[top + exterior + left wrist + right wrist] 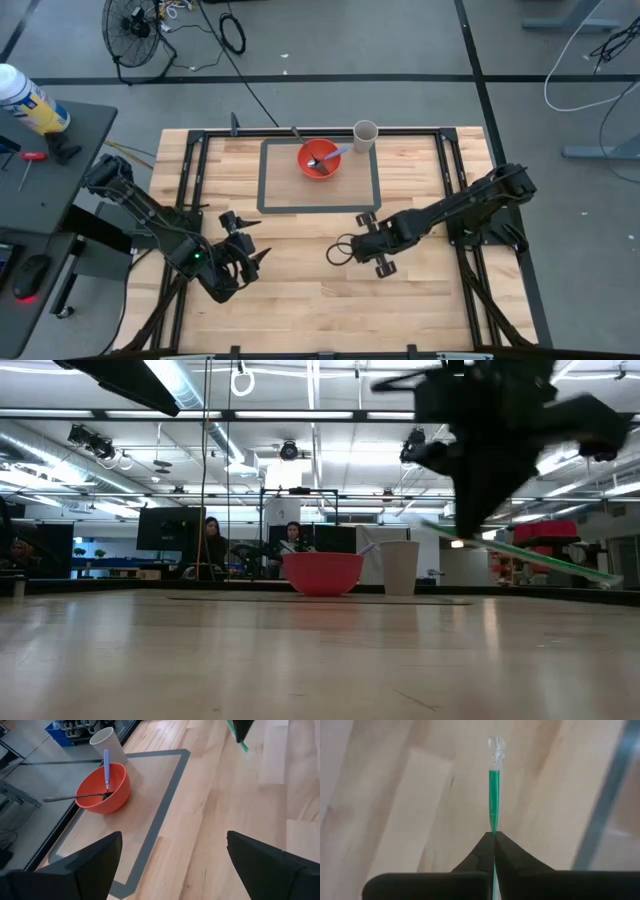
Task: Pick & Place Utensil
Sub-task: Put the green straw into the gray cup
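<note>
The right claw (494,840), pinched shut on a green utensil (493,795), hovers mid-frame above the tabletop (300,290). Held only partway along its handle, it may swivel or slip before reaching the bowl (318,160). The left claw (245,255) waits open, lower left.

The table (300,270) is pale, smooth wood; the bowl (102,790) looks like glossy orange plastic. The fork (493,795) pairs a green handle with clear plastic tines; the cup (107,742) looks like matt paper.

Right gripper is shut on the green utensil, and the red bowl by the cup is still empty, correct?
Not quite. The right gripper is shut on the green utensil, but the red bowl by the cup is not empty: the left wrist view shows a blue utensil and a metal utensil in it.
</note>
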You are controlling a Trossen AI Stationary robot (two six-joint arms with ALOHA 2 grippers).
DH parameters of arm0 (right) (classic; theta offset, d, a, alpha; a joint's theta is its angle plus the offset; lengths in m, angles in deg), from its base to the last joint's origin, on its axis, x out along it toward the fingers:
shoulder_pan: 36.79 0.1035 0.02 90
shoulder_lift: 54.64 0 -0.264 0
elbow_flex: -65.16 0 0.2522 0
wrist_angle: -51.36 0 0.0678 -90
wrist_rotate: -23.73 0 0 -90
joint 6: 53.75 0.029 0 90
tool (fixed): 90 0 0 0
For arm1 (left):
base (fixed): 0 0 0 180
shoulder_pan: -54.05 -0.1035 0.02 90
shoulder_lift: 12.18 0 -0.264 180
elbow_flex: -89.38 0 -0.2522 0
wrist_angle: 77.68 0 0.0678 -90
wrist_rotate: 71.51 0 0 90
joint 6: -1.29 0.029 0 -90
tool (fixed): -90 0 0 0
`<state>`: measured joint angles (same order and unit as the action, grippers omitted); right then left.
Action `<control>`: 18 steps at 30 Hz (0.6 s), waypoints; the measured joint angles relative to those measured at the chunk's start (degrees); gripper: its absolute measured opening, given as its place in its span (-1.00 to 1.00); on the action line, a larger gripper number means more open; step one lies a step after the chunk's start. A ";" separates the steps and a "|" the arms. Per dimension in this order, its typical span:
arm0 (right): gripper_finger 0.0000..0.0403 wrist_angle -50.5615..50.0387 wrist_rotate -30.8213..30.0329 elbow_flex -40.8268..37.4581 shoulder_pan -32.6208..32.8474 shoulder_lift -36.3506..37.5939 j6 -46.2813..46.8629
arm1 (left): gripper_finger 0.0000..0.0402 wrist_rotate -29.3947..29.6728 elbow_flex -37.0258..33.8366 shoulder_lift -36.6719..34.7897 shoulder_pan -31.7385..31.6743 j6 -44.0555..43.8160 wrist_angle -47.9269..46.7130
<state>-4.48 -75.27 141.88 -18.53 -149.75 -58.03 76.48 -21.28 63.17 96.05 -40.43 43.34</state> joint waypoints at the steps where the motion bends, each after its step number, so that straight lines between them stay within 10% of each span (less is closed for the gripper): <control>1: -0.96 -0.26 -0.34 0.93 -0.41 0.40 -0.35 | 0.80 0.00 0.00 0.00 0.00 -0.08 -0.12; 18: -0.98 26.87 -16.09 2.05 -22.27 19.56 -6.76 | 0.80 -1.03 0.00 0.00 0.00 -3.12 -2.93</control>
<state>22.39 -91.36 143.93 -40.80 -130.20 -64.78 75.45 -21.28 63.17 96.05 -43.55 40.40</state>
